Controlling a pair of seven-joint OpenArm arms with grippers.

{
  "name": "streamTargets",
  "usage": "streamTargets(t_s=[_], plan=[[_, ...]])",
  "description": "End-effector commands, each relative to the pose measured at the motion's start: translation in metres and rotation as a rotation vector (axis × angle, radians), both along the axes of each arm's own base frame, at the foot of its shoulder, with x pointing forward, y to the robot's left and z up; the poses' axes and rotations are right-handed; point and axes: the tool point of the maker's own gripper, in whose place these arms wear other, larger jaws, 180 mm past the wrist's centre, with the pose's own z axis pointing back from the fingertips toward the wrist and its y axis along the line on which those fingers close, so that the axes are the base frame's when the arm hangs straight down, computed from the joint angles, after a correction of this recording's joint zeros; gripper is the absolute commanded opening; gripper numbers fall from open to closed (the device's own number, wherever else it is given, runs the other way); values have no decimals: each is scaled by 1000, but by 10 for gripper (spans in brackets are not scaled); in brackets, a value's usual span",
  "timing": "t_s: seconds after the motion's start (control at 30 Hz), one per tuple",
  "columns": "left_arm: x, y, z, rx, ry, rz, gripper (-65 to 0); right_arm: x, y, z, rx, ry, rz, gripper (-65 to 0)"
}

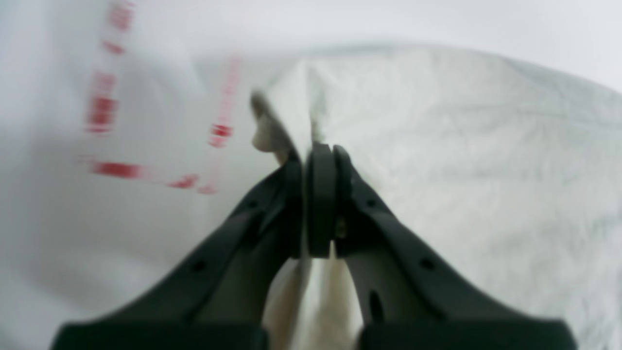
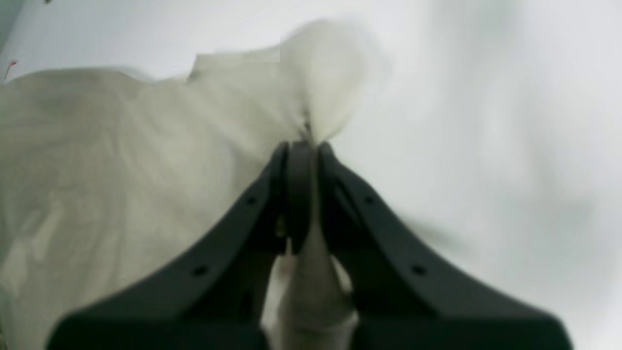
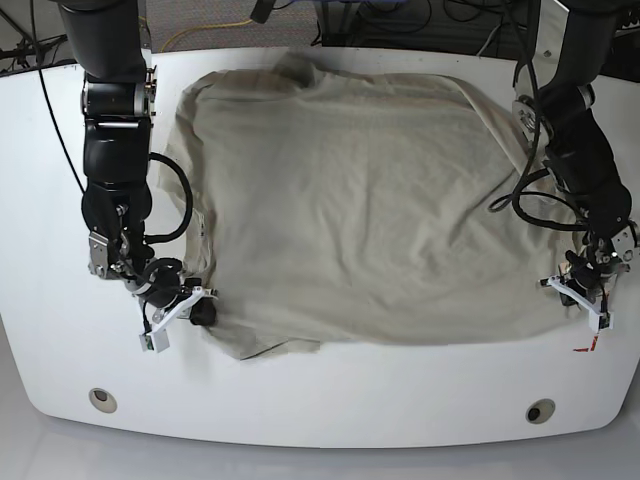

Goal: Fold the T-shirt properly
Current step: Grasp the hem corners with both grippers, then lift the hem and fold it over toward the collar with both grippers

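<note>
The pale beige T-shirt [image 3: 350, 200] lies spread out and wrinkled across the white table [image 3: 330, 400]. My left gripper [image 3: 572, 291], at the right in the base view, is shut on a pinch of the T-shirt's edge [image 1: 461, 146]; cloth bunches between the black fingers [image 1: 318, 150]. At the left in the base view, my right gripper [image 3: 203, 311] is shut on the shirt's near corner. In the right wrist view, a tuft of the T-shirt [image 2: 121, 170] sticks out above the closed gripper [image 2: 301, 146].
Red tape marks [image 1: 116, 169] lie on the table beside the left gripper [image 3: 585, 347]. Two round holes [image 3: 100, 398] [image 3: 540, 411] sit near the table's front edge. Cables [image 3: 200, 30] run behind the back edge.
</note>
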Motion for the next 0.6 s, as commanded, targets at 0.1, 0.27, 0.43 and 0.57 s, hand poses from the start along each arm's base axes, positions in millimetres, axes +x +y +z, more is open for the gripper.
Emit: streamTargets(t_s=[0.1, 0.27, 0.43, 0.57], plan=[[17, 8, 64, 87, -111, -34, -650, 25, -28, 51, -48, -111, -16, -650], [17, 9, 112, 174, -172, -16, -650, 43, -52, 96, -104, -164, -25, -650], [16, 10, 169, 243, -264, 10, -650, 65, -65, 154, -139, -242, -25, -650], [12, 10, 217, 272, -337, 43, -650, 77, -74, 213, -188, -313, 4, -650]])
